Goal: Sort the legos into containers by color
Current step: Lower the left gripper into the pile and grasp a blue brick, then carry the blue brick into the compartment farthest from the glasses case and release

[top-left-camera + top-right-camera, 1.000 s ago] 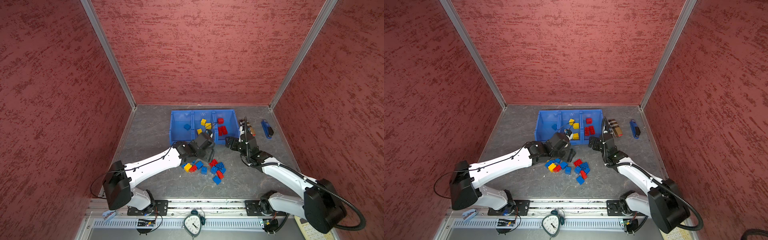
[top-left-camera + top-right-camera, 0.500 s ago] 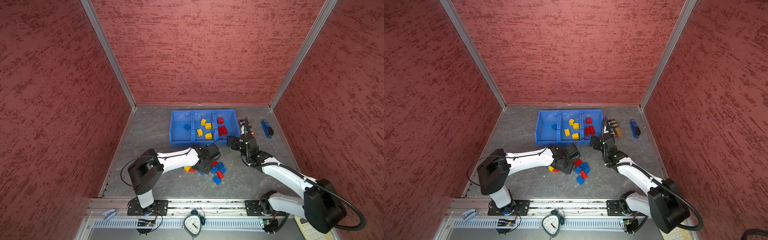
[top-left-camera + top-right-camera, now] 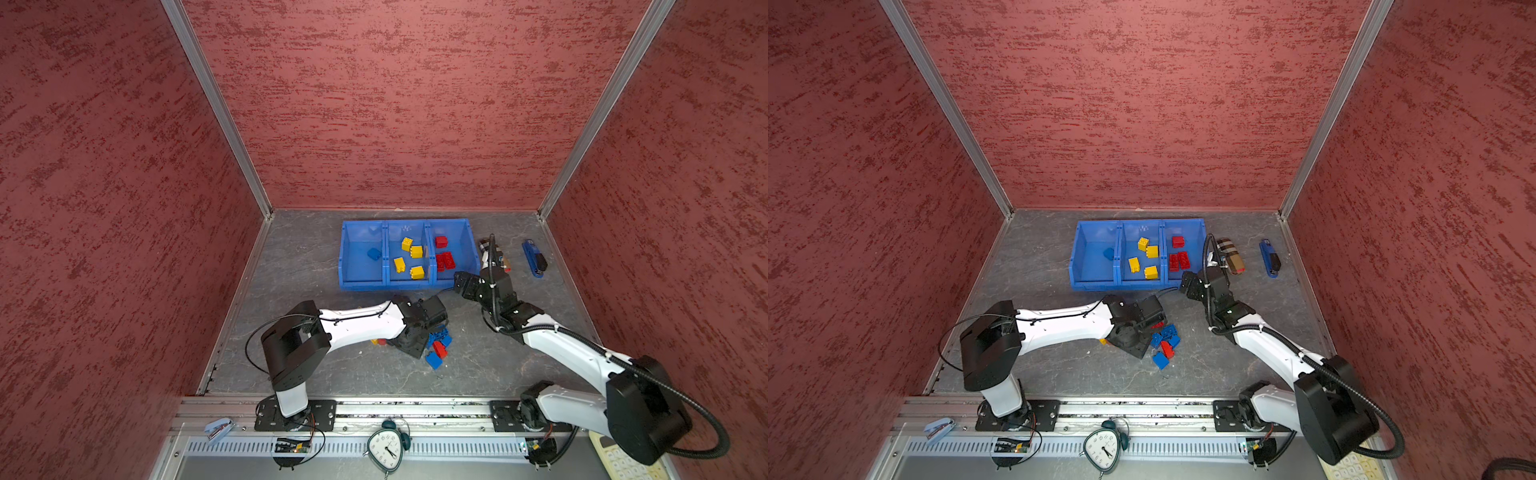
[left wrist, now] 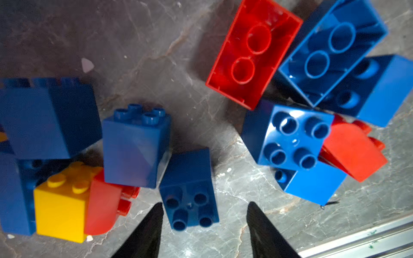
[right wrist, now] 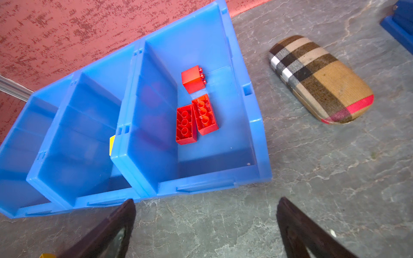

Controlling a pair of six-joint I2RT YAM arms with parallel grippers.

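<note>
Nearest you on the worktop (image 3: 365, 382), the loose legos (image 3: 434, 359) lie in a heap. In both top views the left arm's wrist covers most of it, leaving a few blue and red ones and a yellow sliver. Through the left wrist camera, the left jaws stand part open on either side of a blue brick (image 4: 190, 189), one tip close against its side, the other clear of it. Bricks at that view's edge are blurred and cut off. Farther back, the right jaws gape wide and empty just short of the containers (image 5: 201, 185). Four yellow legos (image 3: 399, 264) lie in the middle bin, three red (image 3: 447, 261) in the right, one blue (image 3: 374, 253) in the left. Beyond, the right arm's cable crosses the plaid case (image 3: 1231, 259), and the stapler (image 3: 535, 257) lies apart.
</note>
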